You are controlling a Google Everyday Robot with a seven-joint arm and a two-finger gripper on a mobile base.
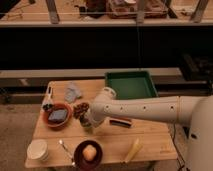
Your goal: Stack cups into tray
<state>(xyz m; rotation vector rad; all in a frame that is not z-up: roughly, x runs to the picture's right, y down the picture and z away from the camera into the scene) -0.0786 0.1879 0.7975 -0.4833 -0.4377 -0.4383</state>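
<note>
The dark green tray [131, 85] sits at the table's back right with nothing showing inside it. The wide cream-white cup [38, 149] stands at the front left corner. My gripper [86, 120] hangs from the white arm over the table's middle left, down at a small pale cup [87, 123]. I cannot tell whether that cup is the steel one or the green one, and the other is hidden.
A reddish-brown bowl [57, 115] holding something blue is left of the gripper. Another bowl [88, 153] holds a round orange thing at the front. A spoon [65, 148], a yellow item [132, 149], a dark bar [120, 122], a grey cloth [73, 92] and a small bottle [48, 100] lie about.
</note>
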